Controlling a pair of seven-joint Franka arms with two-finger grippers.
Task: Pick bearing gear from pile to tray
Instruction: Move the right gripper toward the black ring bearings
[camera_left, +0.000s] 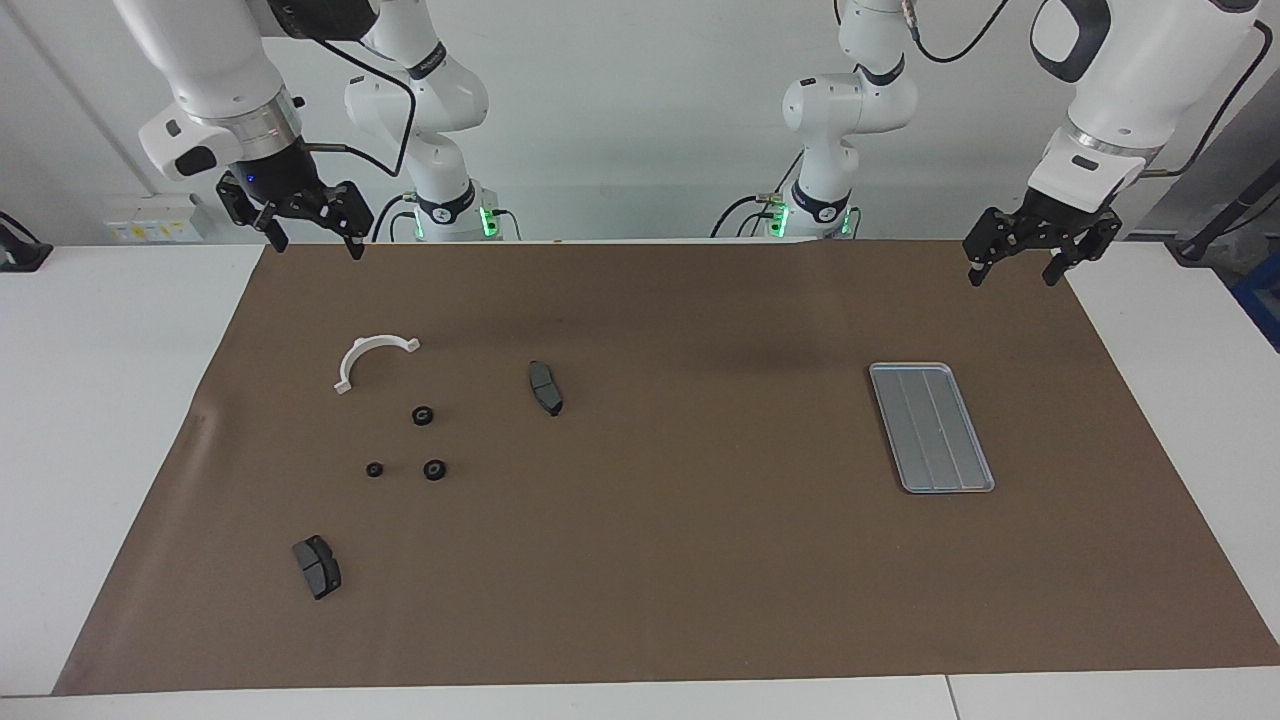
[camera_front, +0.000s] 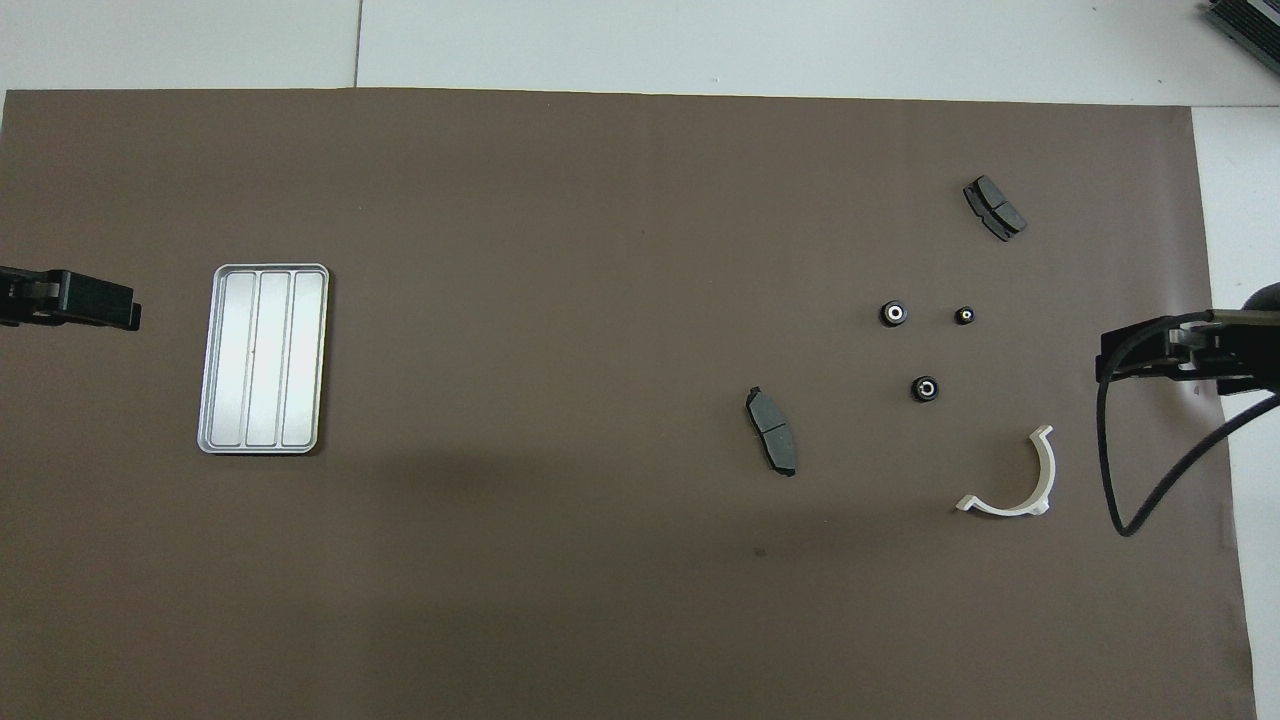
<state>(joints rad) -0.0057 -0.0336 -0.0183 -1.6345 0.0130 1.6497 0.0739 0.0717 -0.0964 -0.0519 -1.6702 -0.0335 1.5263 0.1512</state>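
A brown mat (camera_left: 640, 470) covers most of the white table, and nothing on it suggests the job has started, so you have the whole task ahead of you.

Your right gripper (camera_left: 303, 222) hangs in the air over the mat, at the right arm's end of the table. Its fingers are spread and hold nothing. Parts of the scatter lie on the mat both nearer to the robots and farther out than that gripper. The white arc bracket (camera_left: 368, 360) is the closest thing to the robots. Past the bracket come three small black round parts: one (camera_left: 423, 415) just past it, then a pair, the smaller (camera_left: 374, 469) beside the larger (camera_left: 434, 469). One dark grey pad (camera_left: 545, 387) lies off toward the table's middle, and the other (camera_left: 317, 566) is the farthest thing from the robots.

Your left gripper (camera_left: 1020, 255) waits in the air over the mat at the left arm's end, also spread and carrying nothing. The tray (camera_left: 931, 427) lies flat on the mat at the same end, and its grooved floor holds no part at all.

As I judge it, the bearing gear is one of those black round parts, and I cannot tell which. None has been lifted, so the reach, grasp, carry across the table and release all remain to be done.
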